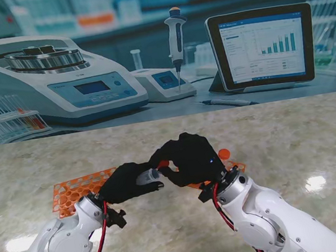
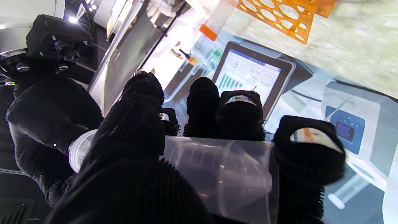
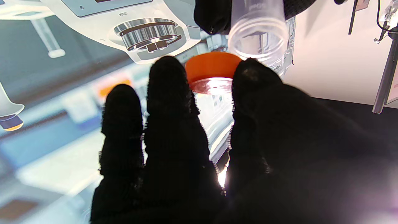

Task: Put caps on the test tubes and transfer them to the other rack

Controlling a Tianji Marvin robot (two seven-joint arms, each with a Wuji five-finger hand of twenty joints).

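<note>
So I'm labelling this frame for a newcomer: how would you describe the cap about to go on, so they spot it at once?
Start at the marble table, where two black-gloved hands meet in the middle. The right hand pinches a small round orange plastic cap beside the open mouth of the clear plastic tube held by the left hand. It is not yet on the tube.
</note>
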